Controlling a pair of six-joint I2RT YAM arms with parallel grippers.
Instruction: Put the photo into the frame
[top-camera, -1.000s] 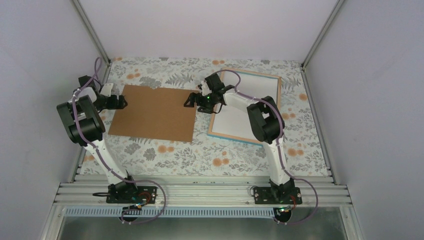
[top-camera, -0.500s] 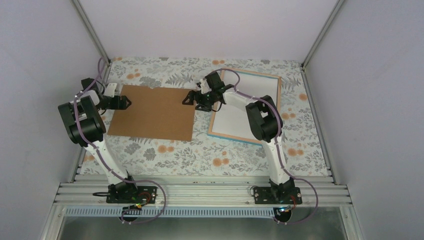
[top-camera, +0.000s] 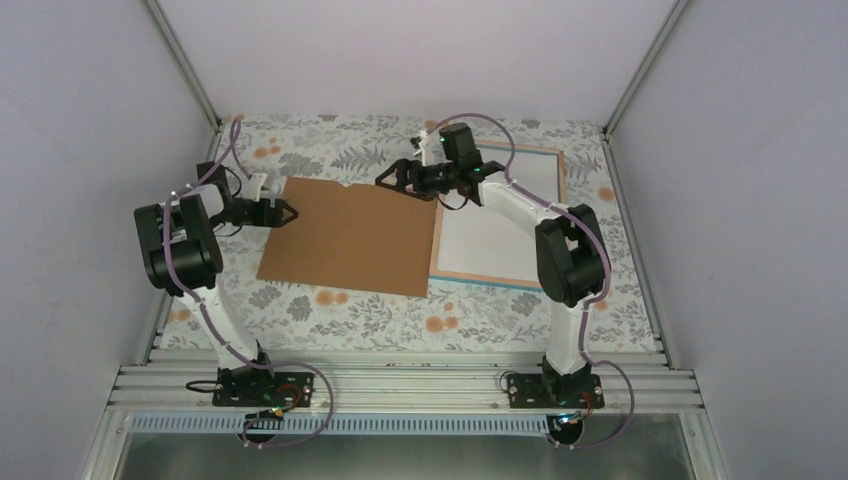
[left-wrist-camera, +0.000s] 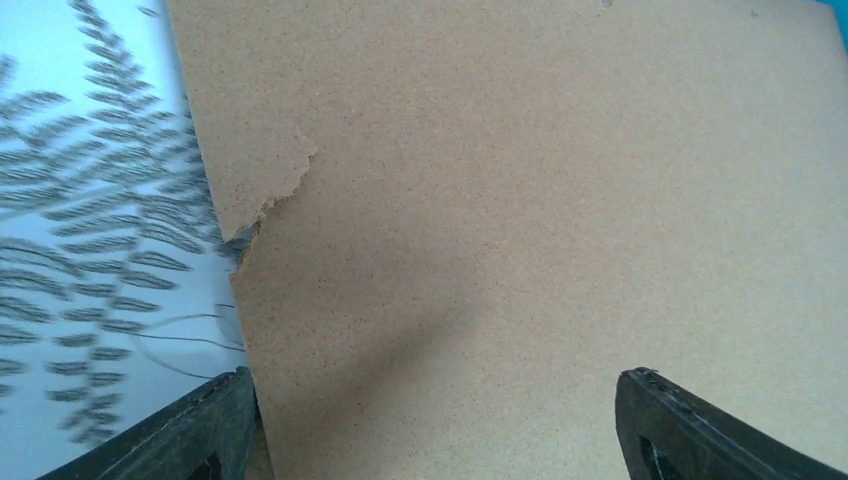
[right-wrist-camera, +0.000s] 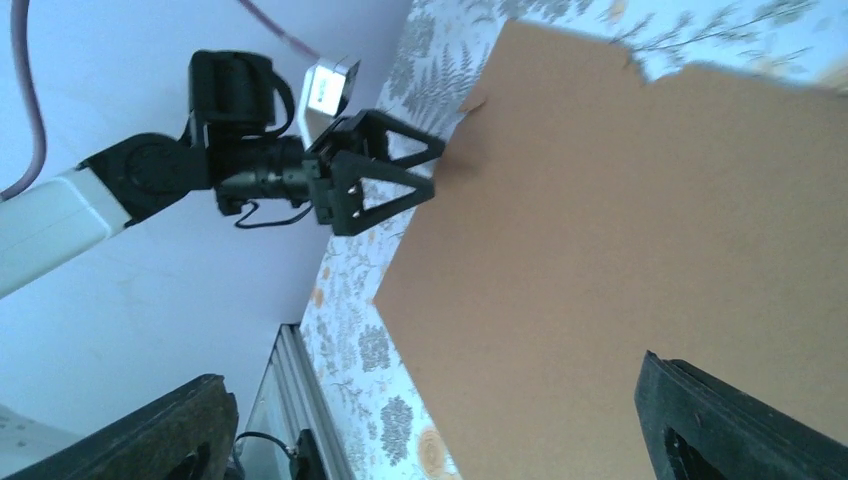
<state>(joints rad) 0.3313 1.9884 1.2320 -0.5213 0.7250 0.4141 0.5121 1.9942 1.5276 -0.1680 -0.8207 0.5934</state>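
A plain brown backing board lies flat mid-table, its right edge over the left edge of the frame. The frame lies at the right, showing a turquoise near rim, a wood-coloured far edge and a white sheet inside. The balloon photo's print does not show. My left gripper is open at the board's left edge, with the board beneath its fingers. My right gripper is open over the board's far right corner. The right wrist view shows the board and the left gripper.
The table has a floral cloth. Grey walls close in the left, back and right sides. An aluminium rail with both arm bases runs along the near edge. The board has a torn notch on its far edge.
The brown board has slid right and now overlaps the frame's left edge. The left gripper moved right with it, and the right one rose.
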